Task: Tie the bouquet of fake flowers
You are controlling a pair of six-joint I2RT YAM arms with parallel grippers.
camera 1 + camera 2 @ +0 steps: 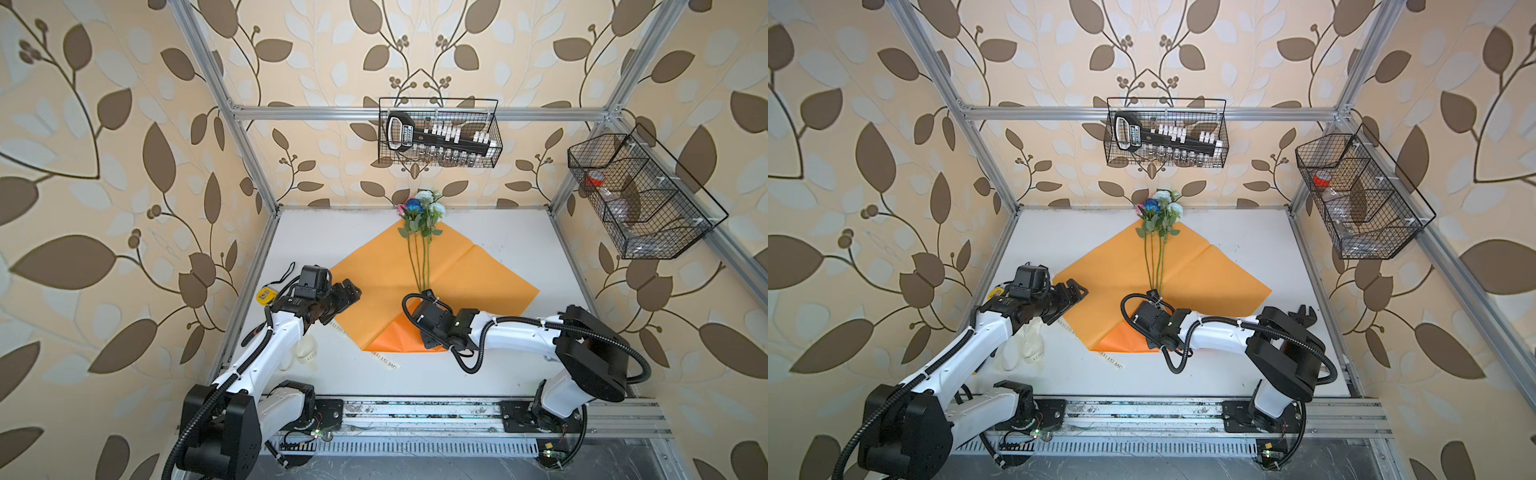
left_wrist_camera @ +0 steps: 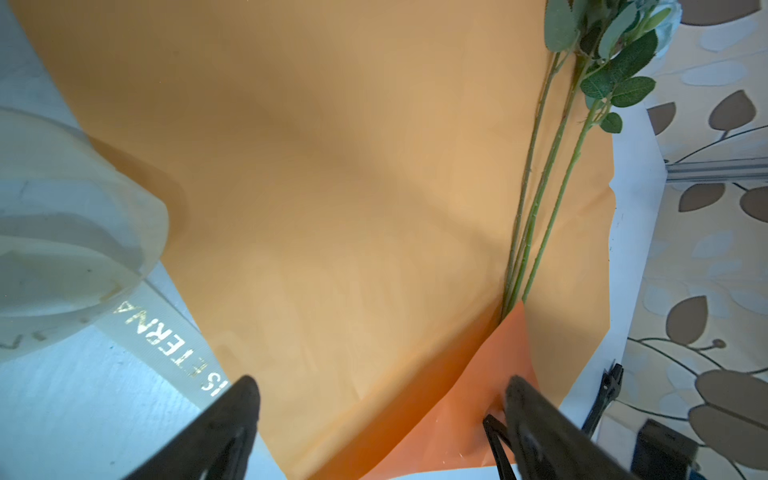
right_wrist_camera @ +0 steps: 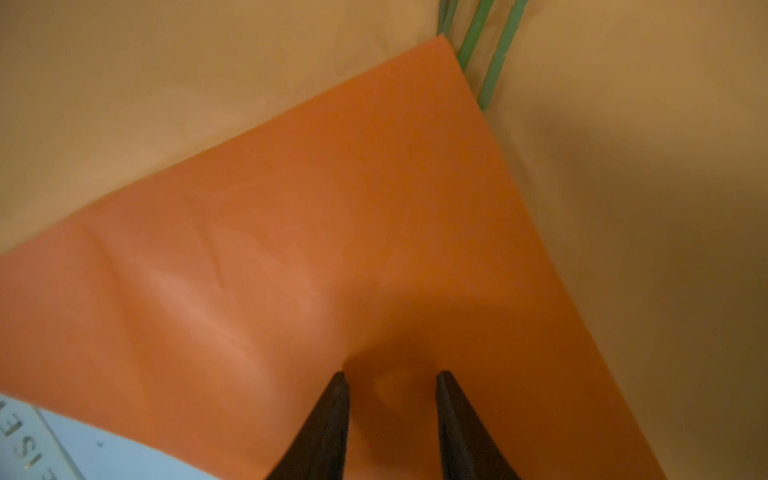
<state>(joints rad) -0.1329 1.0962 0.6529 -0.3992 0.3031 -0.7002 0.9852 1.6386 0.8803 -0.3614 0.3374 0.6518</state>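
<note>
The bouquet of fake flowers (image 1: 422, 212) (image 1: 1160, 208) lies on a square of orange wrapping paper (image 1: 374, 270) (image 1: 1108, 266), blooms toward the back wall. The near corner is folded up as a darker flap (image 3: 332, 228) over the stem ends (image 3: 494, 54) (image 2: 540, 199). My right gripper (image 3: 390, 376) stands on this flap, jaws a little apart with nothing between them. In both top views its fingers are hidden under the wrist (image 1: 436, 320). My left gripper (image 1: 351, 291) (image 2: 380, 384) hovers wide open over the paper's left side, holding nothing.
A cream ribbon with lettering (image 1: 388, 363) (image 2: 174, 345) runs under the paper's near edge, with a loose pale coil (image 1: 303, 349) by the left arm. A yellow tape measure (image 1: 264, 294) lies at the left edge. Wire baskets hang on the back wall (image 1: 440, 133) and right wall (image 1: 640, 195).
</note>
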